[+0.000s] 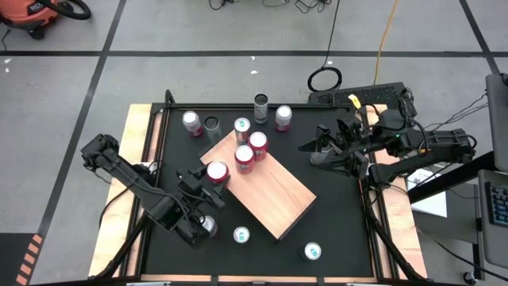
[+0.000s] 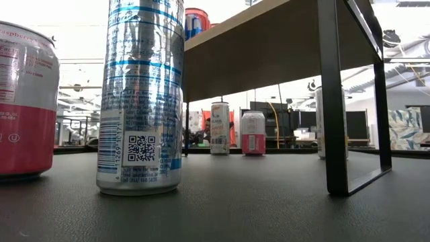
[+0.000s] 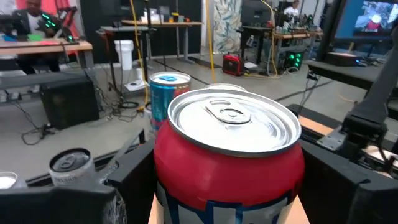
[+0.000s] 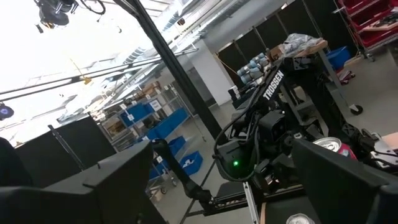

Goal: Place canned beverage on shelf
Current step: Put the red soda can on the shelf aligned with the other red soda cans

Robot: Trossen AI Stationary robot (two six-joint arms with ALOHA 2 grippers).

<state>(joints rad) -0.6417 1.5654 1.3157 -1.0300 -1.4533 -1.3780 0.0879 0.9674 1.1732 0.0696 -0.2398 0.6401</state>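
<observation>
The shelf (image 1: 278,195), a pale wooden slab, lies slantwise over the middle of the black table. A red can with a silver top (image 3: 230,143) stands upright at the shelf's near left corner (image 1: 217,172), with my left gripper (image 1: 208,181) shut on it. Farther along the shelf stand two red cans (image 1: 258,143) (image 1: 244,157) and a silver one (image 1: 242,127). My right gripper (image 1: 308,147) hangs open above the table's right side, nothing between its fingers (image 4: 348,180). No gripper shows in the low view. My left gripper pinches the red can's side wall (image 3: 171,174) between its two fingers (image 3: 134,180), below the rim. The fingers come level from the table's near left. The can stands upright over the shelf's wood (image 3: 152,214); whether its bottom rests there I cannot tell.
Loose cans stand on the table: several by the far edge (image 1: 191,121) (image 1: 261,102) (image 1: 283,117), two near the front (image 1: 241,235) (image 1: 313,251), one under my left arm (image 1: 208,226). The shelf's black legs (image 2: 334,101) reach down to the table.
</observation>
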